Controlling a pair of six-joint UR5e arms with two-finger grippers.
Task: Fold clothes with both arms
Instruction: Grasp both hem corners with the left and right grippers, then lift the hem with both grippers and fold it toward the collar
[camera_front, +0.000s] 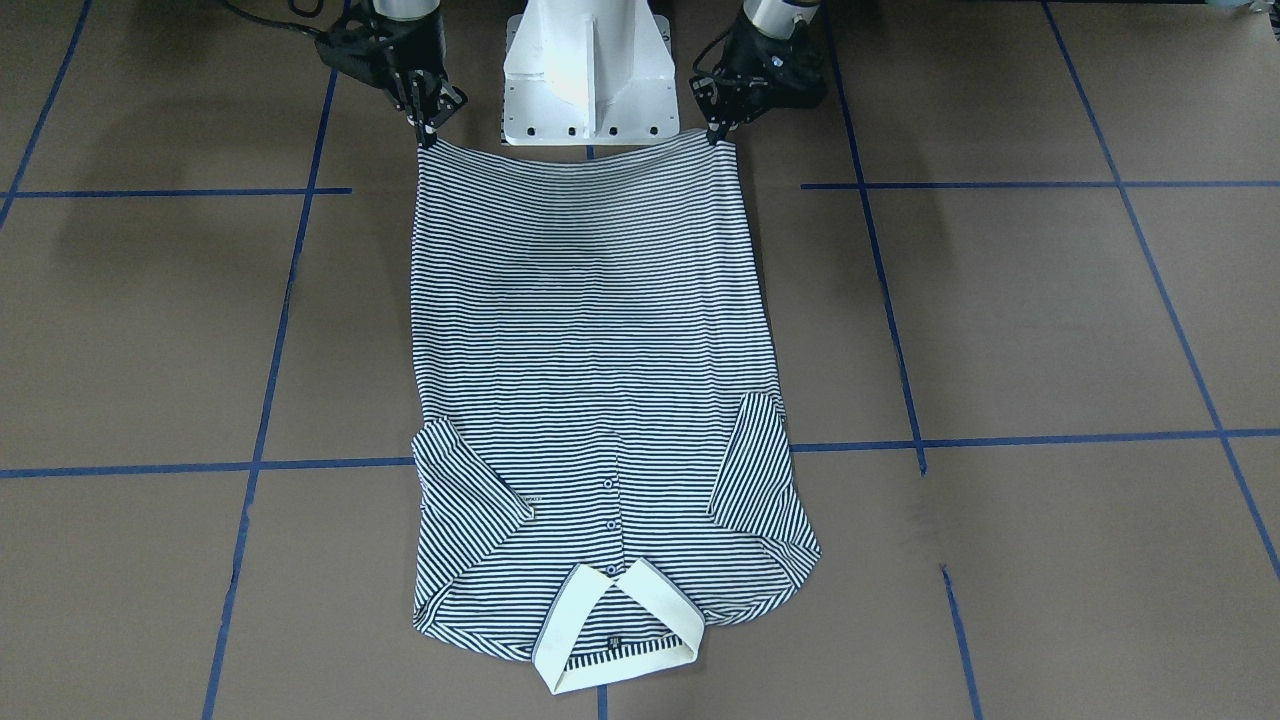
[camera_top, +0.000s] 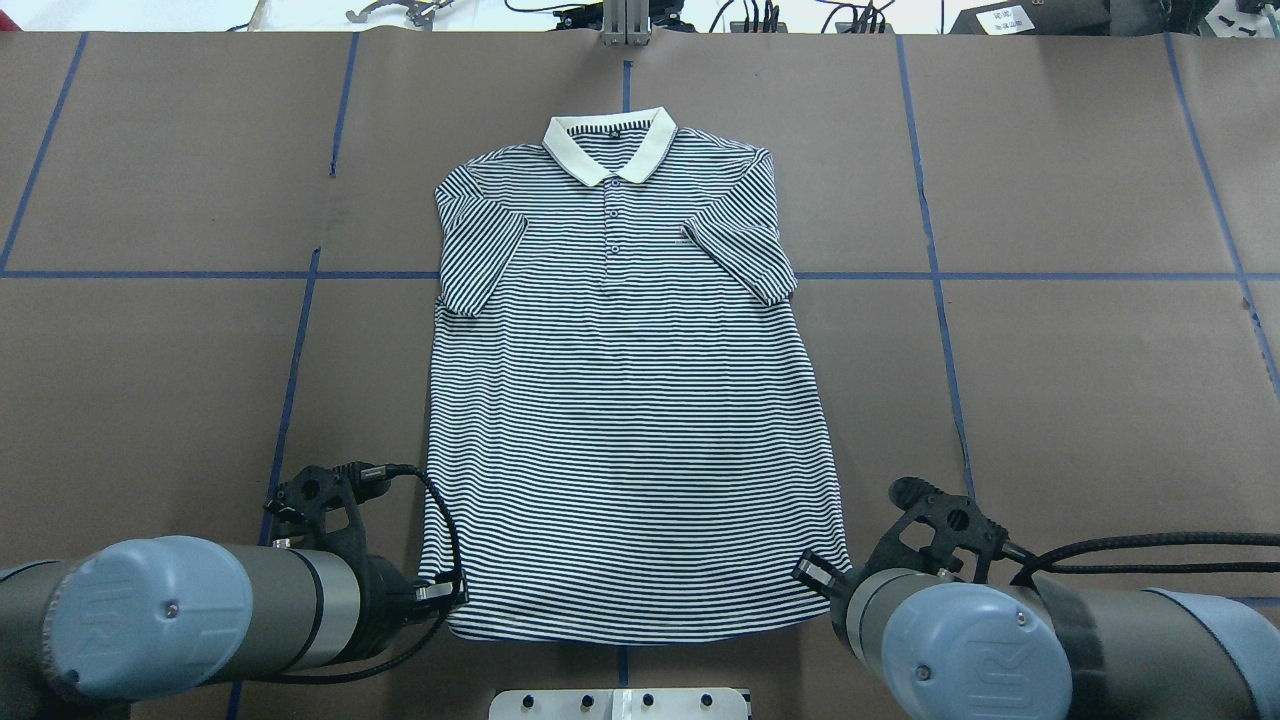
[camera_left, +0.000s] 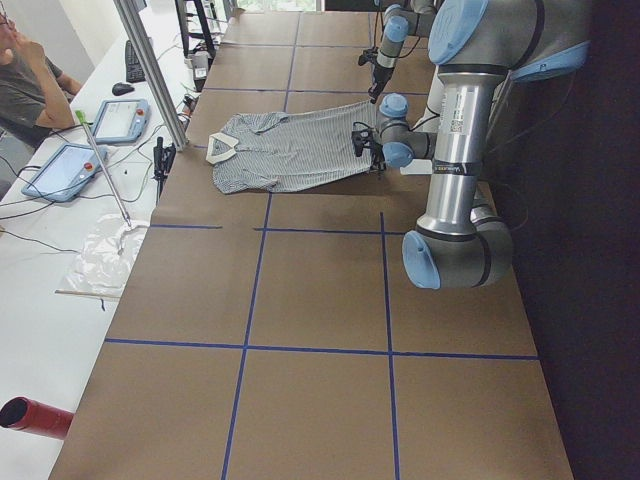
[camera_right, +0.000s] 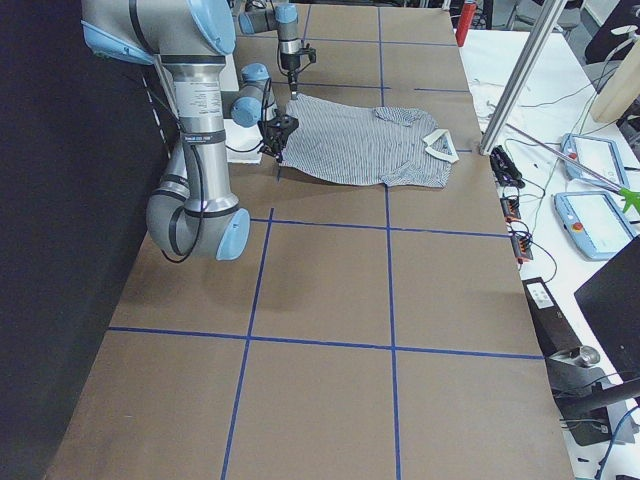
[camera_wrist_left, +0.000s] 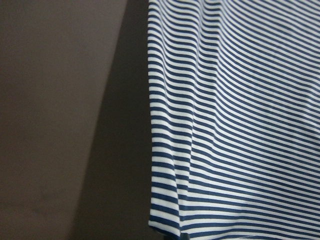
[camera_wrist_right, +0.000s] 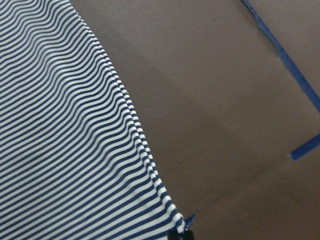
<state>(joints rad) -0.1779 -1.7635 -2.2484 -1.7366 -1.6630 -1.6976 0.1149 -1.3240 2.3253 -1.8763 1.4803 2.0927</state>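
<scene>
The striped polo shirt (camera_top: 620, 400) lies face up on the brown table, collar (camera_top: 608, 145) away from the robot and both sleeves folded onto the chest. My left gripper (camera_top: 445, 592) is shut on the near-left hem corner, on the right side in the front-facing view (camera_front: 718, 135). My right gripper (camera_top: 815, 572) is shut on the other hem corner (camera_front: 428, 135). The hem edge (camera_front: 580, 152) sags a little between them, slightly raised and casting a shadow. In the wrist views the striped cloth (camera_wrist_left: 240, 125) (camera_wrist_right: 65, 150) fills one side.
The white pedestal base (camera_front: 588, 80) stands just behind the hem. Blue tape lines (camera_top: 1000, 276) grid the table. Beyond the collar end runs a white bench with tablets (camera_left: 118, 120), cables and a metal post (camera_left: 150, 65); a person (camera_left: 20, 80) sits there.
</scene>
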